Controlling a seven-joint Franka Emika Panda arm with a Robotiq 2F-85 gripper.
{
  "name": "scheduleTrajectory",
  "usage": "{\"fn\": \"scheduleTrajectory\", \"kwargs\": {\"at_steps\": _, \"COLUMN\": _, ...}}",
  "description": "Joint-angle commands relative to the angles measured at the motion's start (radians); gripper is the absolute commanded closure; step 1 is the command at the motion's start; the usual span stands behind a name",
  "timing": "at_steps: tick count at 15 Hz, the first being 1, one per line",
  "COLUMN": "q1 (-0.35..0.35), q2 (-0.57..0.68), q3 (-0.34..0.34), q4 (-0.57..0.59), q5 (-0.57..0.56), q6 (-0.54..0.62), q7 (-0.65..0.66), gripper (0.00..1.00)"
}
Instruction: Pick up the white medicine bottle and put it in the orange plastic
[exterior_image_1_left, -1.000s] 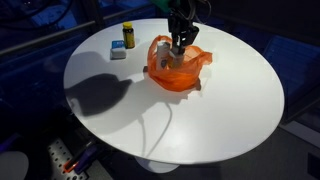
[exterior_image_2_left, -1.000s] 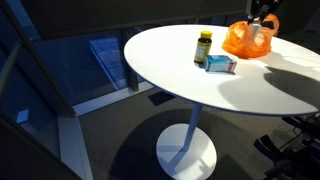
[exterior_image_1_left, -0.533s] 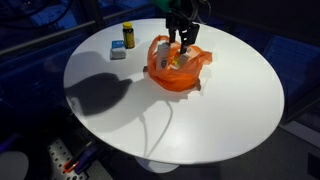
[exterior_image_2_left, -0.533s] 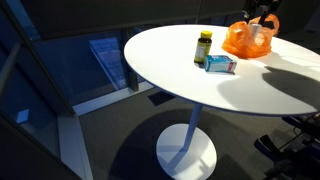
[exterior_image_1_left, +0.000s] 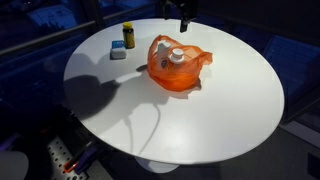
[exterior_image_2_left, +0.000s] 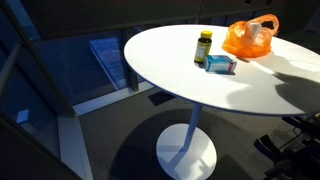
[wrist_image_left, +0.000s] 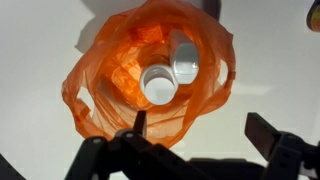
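The orange plastic (exterior_image_1_left: 176, 66) is a crumpled bag standing open on the round white table (exterior_image_1_left: 200, 120); it also shows in an exterior view (exterior_image_2_left: 250, 37). The white medicine bottle (exterior_image_1_left: 176, 58) rests inside it. From the wrist view I look straight down into the orange plastic (wrist_image_left: 110, 75) and see the bottle (wrist_image_left: 162, 83) at its bottom. My gripper (exterior_image_1_left: 183, 12) hangs well above the bag, clear of it. In the wrist view the gripper (wrist_image_left: 203, 130) is open, its two dark fingers spread wide with nothing between them.
A dark bottle with a yellow cap (exterior_image_1_left: 128, 35) and a small blue-and-white box (exterior_image_1_left: 118, 51) stand near the table's far edge, apart from the bag; both also appear in an exterior view, bottle (exterior_image_2_left: 204, 47) and box (exterior_image_2_left: 221, 64). Dark floor surrounds the table.
The gripper was shut down inside the bag a second ago; it has opened, let go of the bottle and risen straight up out of the bag.
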Motion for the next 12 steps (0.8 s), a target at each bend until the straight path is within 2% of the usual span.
{"fn": "scheduleTrajectory", "kwargs": {"at_steps": 1, "q1": 0.005, "q2": -0.072, "q3": 0.014, "q4": -0.011, "q5": 0.057, "q6": -0.086, "q7": -0.066, "gripper": 0.0}}
{"fn": "scheduleTrajectory", "kwargs": {"at_steps": 5, "q1": 0.016, "q2": -0.099, "q3": 0.029, "q4": 0.019, "q5": 0.121, "q6": -0.243, "q7": -0.157, "gripper": 0.0}}
{"fn": "scheduleTrajectory", "kwargs": {"at_steps": 9, "q1": 0.034, "q2": -0.116, "q3": 0.035, "q4": 0.067, "q5": 0.042, "q6": -0.42, "q7": -0.091, "gripper": 0.0}}
{"fn": "scheduleTrajectory", "kwargs": {"at_steps": 12, "q1": 0.04, "q2": -0.126, "q3": 0.036, "q4": 0.104, "q5": -0.014, "q6": -0.509, "q7": -0.05, "gripper": 0.0}}
